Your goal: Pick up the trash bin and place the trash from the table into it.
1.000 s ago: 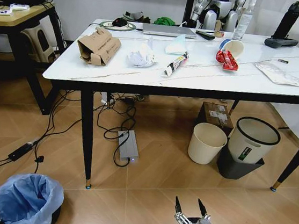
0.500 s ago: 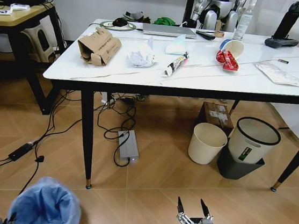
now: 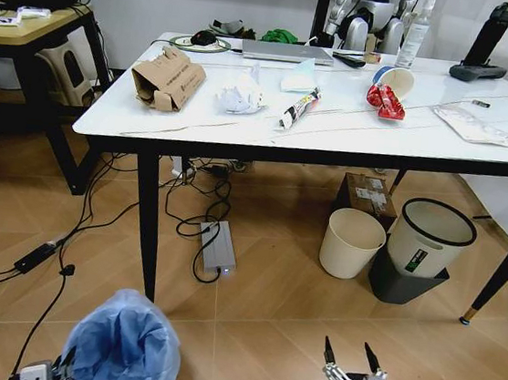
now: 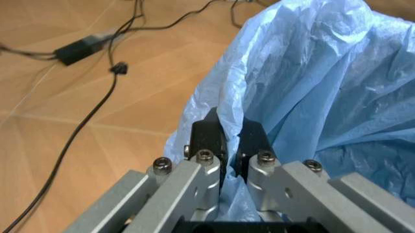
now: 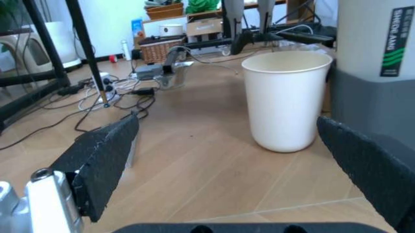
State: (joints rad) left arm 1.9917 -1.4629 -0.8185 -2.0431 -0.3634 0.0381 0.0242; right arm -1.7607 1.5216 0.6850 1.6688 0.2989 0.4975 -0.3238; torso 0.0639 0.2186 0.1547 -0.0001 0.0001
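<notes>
White marble-look bench [image 3: 334, 130] across the middle, carrying the trash: crushed cardboard box [image 3: 167, 78], crumpled white paper [image 3: 241, 97], red wrapper [image 3: 385, 101], paper cup [image 3: 394, 79], flat white packet [image 3: 471, 125]. Below and nearer, low on the left over the wooden floor, blue-bagged trash bin [image 3: 123, 348], tilted. Left hand [image 4: 228, 143] pinching its bag-covered rim, fingers pressed together on the plastic. Right hand [image 3: 354, 360] low on the right, fingers spread, holding nothing.
</notes>
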